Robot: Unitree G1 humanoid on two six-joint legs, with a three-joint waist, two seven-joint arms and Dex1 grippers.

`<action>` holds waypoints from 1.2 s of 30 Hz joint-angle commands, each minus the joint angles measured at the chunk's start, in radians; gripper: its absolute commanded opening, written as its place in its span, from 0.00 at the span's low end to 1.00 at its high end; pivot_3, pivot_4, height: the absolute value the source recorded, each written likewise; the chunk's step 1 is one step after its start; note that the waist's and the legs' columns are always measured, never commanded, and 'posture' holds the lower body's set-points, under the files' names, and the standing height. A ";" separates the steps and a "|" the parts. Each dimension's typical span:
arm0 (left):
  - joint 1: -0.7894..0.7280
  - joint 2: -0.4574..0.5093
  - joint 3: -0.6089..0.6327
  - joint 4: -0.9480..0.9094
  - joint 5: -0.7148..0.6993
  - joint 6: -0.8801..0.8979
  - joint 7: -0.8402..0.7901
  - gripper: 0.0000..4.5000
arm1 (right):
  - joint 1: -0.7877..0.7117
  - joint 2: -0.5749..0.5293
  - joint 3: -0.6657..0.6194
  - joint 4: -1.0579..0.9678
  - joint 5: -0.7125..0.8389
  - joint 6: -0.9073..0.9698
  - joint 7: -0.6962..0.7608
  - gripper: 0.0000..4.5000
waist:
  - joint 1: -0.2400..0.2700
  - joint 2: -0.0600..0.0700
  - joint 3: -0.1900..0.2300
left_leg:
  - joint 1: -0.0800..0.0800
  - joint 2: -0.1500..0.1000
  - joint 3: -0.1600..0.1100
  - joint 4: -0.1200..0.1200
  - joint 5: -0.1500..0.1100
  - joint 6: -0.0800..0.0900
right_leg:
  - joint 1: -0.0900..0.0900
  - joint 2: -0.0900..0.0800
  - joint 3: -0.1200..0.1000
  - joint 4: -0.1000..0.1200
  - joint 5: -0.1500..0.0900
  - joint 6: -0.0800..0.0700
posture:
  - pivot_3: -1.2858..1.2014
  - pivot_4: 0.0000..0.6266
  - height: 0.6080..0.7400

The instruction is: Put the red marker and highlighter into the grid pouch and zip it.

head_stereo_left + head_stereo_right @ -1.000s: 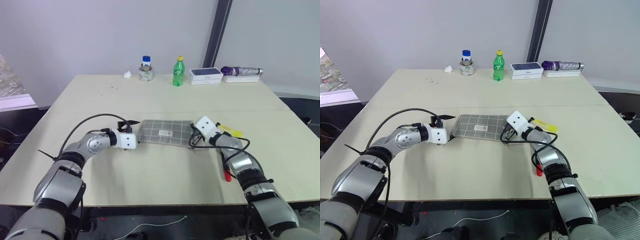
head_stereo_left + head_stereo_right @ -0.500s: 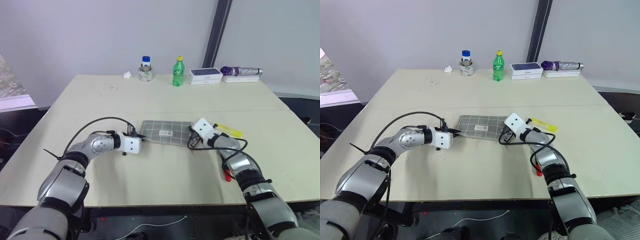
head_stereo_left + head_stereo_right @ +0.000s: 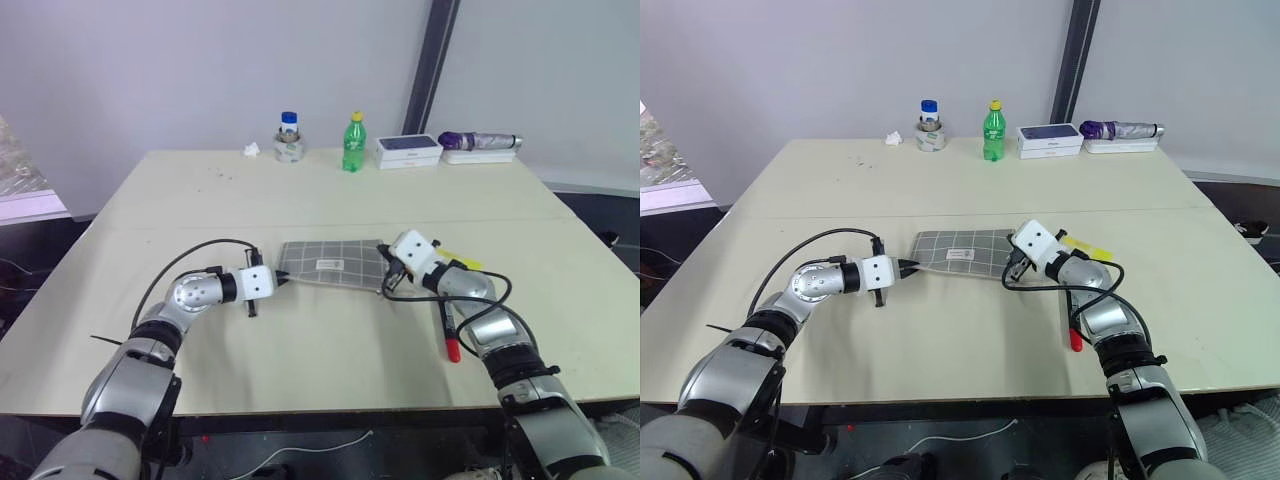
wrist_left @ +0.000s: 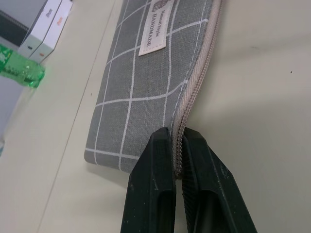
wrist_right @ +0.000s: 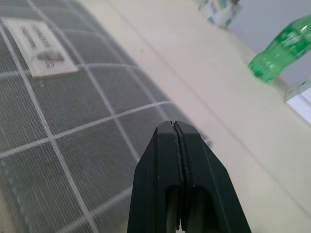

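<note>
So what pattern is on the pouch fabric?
Grey with thin white grid lines on the grid pouch; the left wrist view shows it best.

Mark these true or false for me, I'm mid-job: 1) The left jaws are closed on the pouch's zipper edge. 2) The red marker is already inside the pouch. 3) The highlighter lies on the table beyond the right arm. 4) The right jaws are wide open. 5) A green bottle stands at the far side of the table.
1) True: the left gripper pinches the zipper edge at one end of the grid pouch.
2) False: the red marker lies on the table beside the right arm.
3) True: the highlighter lies there, outside the pouch.
4) False: the right gripper is shut, its tips over the pouch fabric.
5) True: the green bottle stands there.
</note>
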 commanded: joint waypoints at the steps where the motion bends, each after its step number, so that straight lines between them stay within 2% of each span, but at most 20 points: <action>1: 0.119 0.057 0.010 -0.196 -0.030 0.097 -0.038 0.00 | 0.040 -0.022 -0.064 -0.199 0.105 0.114 0.048 0.12 | -0.003 0.000 0.000 | 0.000 0.001 0.000 0.000 0.000 0.000 | 0.000 0.000 0.000 0.000 0.000 0.000 | 0.52 0.24 1.00; 2: 0.159 0.073 0.015 -0.277 -0.026 0.147 -0.030 0.00 | 0.059 -0.024 -0.073 -0.246 0.132 0.150 0.061 0.19 | -0.003 0.000 0.000 | 0.000 0.001 0.000 0.000 0.000 0.000 | 0.000 0.001 0.000 0.000 0.000 0.000 | 0.52 0.24 1.00; 6: 0.358 0.101 0.071 -0.690 -0.051 0.429 0.007 0.00 | 0.170 -0.038 -0.097 -0.457 0.233 0.326 0.099 0.62 | -0.001 0.000 0.000 | 0.000 0.003 0.000 -0.001 0.000 0.000 | 0.000 0.000 0.001 0.000 0.000 0.000 | 0.52 0.24 1.00; 9: 0.481 0.082 0.102 -0.934 -0.037 0.627 0.057 0.00 | 0.281 -0.079 -0.055 -0.569 0.230 0.367 0.146 0.95 | 0.007 0.000 0.000 | 0.000 0.004 0.000 0.000 -0.002 0.004 | 0.000 0.000 0.001 -0.001 0.000 0.000 | 0.52 0.24 1.00; 10: 0.510 0.067 0.109 -0.998 -0.034 0.686 0.078 0.00 | 0.308 -0.087 -0.049 -0.585 0.224 0.369 0.150 0.99 | 0.010 0.000 0.000 | 0.000 0.004 0.000 0.000 -0.003 0.004 | 0.001 0.000 0.001 0.000 0.000 0.000 | 0.52 0.24 1.00; 15: 0.591 -0.007 0.090 -1.202 -0.033 0.888 0.127 0.00 | 0.324 -0.082 0.006 -0.545 0.156 0.320 0.130 0.99 | 0.011 0.000 0.000 | 0.000 0.003 -0.001 0.002 -0.003 0.004 | 0.001 0.000 0.001 0.001 0.000 0.000 | 0.52 0.24 1.00; 20: 0.601 -0.003 0.073 -1.273 -0.008 0.957 0.133 0.00 | 0.255 -0.047 0.038 -0.424 0.083 0.282 0.059 0.99 | 0.008 0.000 0.000 | 0.000 0.002 -0.002 0.001 -0.003 0.004 | 0.001 0.001 0.001 0.001 0.000 -0.001 | 0.52 0.24 1.00; 27: 0.591 0.007 0.074 -1.280 -0.003 0.974 0.147 0.00 | 0.218 0.029 0.013 -0.337 0.121 0.418 0.025 0.99 | 0.010 0.000 0.000 | 0.000 0.002 -0.002 0.001 -0.003 0.004 | 0.001 0.000 0.001 0.000 0.000 -0.001 | 0.52 0.24 1.00; 30: 0.595 0.004 0.072 -1.274 0.001 0.970 0.160 0.00 | 0.225 0.044 0.032 -0.343 0.110 0.440 0.019 0.80 | 0.009 0.000 0.000 | 0.000 0.002 -0.002 0.000 -0.003 0.004 | 0.001 0.000 0.001 0.000 0.000 -0.001 | 0.52 0.24 1.00; 36: 0.594 0.004 0.070 -1.268 0.004 0.967 0.175 0.00 | 0.250 0.058 0.059 -0.409 0.112 0.500 0.026 0.09 | 0.011 0.000 0.000 | 0.000 0.002 -0.002 0.000 -0.003 0.004 | 0.001 0.000 0.001 0.000 0.000 -0.001 | 0.52 0.24 1.00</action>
